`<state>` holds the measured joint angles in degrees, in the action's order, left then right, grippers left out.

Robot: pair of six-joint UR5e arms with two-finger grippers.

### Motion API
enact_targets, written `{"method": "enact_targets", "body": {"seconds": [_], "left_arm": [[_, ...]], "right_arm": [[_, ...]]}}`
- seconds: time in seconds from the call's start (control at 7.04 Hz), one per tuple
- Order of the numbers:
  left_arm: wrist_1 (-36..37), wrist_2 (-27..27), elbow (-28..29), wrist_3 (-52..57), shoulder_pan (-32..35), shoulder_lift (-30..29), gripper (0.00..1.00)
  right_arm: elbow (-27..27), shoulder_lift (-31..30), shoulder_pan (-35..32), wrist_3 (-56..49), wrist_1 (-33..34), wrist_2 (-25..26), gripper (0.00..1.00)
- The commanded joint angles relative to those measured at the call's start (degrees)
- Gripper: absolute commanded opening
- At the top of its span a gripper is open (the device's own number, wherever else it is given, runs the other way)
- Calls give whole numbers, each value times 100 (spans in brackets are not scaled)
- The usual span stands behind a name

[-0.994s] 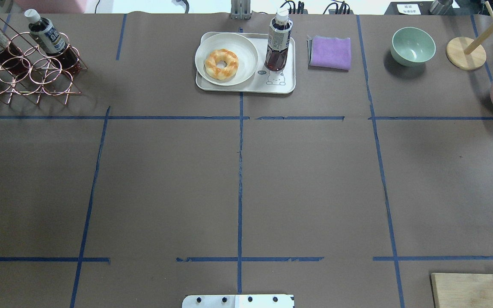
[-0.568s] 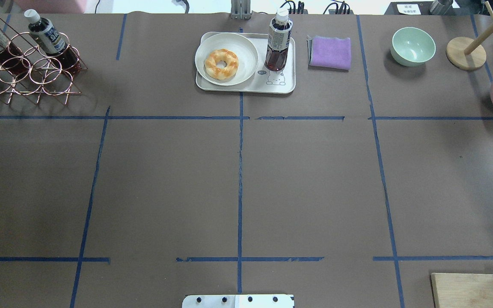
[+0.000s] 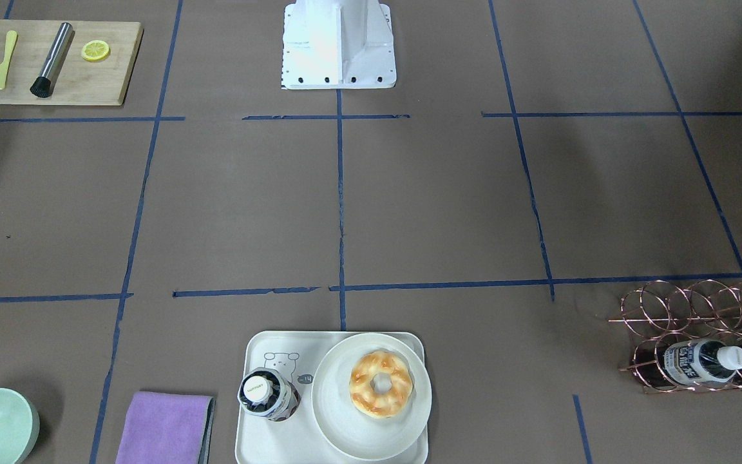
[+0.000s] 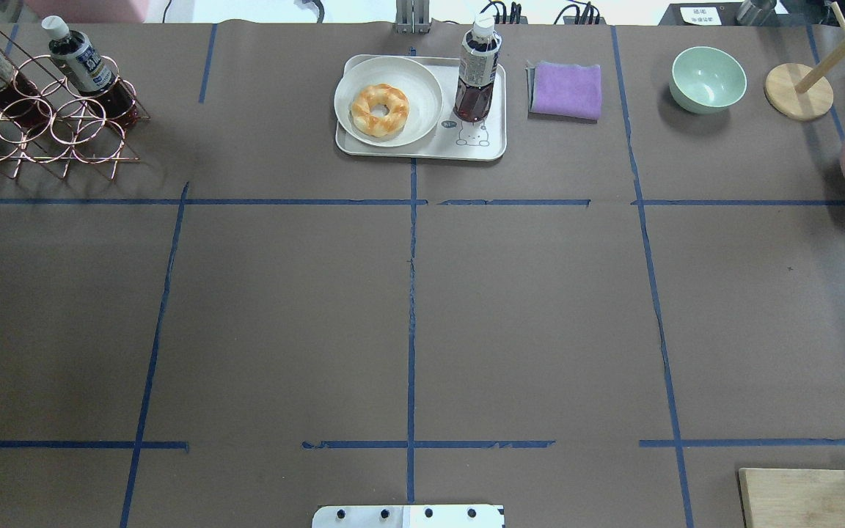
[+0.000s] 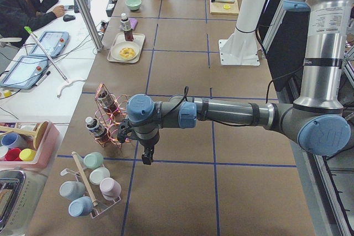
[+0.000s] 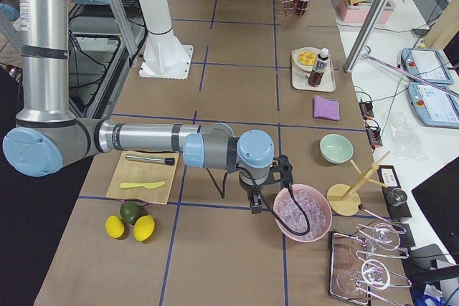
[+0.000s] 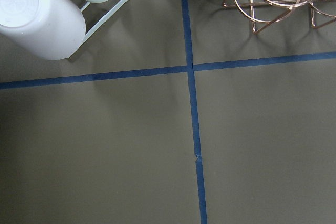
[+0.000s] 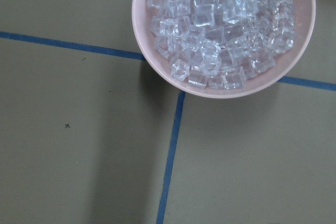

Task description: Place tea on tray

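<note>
Exterior front-facing: the tea [image 3: 269, 396] stands upright on the tray [image 3: 261, 444], in the tray's left part as this view has it, just beside the plate [image 3: 345, 428] holding the donut [image 3: 380, 385]. No arm is near it. A spare bottle [image 3: 696, 364] lies in the wire rack [image 3: 693, 316], well apart at the right.

Overhead exterior: same reading. The bottle is upright in the tray's right part, just beyond the bear drawing [image 4: 472, 134]. Nothing grips it, and no arm is in frame.

Exterior left: the left gripper [image 5: 146, 156] hangs over bare worktop [image 5: 177, 192] near the rack, well apart from the tray. It is open.

Exterior right: the right gripper [image 6: 254, 204] hangs just beside the pink bowl of ice [image 6: 301, 213], well apart from the tray. It is open too.

Left wrist-mounted: worktop, tape lines, rack edge and a mug [image 7: 42, 17]; no fingers show.

Right wrist-mounted: ice bowl and worktop only.

Judgement: the placement looks done, and no step appears to be left.
</note>
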<state>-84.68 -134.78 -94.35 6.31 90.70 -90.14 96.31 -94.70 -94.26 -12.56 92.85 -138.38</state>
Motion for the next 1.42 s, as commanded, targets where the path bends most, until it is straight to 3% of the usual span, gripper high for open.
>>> {"method": "enact_targets", "body": {"seconds": [0.0, 0.28, 1.28], "left_arm": [[4, -21, 13, -7, 0, 5, 100], [13, -21, 48, -7, 0, -4, 100], [-5, -13, 101, -7, 0, -4, 100]], "right_arm": [[-190, -67, -4, 166, -30, -65, 100], [-218, -162, -4, 175, -22, -329, 100], [-166, -128, -4, 175, -30, -321, 100]]}}
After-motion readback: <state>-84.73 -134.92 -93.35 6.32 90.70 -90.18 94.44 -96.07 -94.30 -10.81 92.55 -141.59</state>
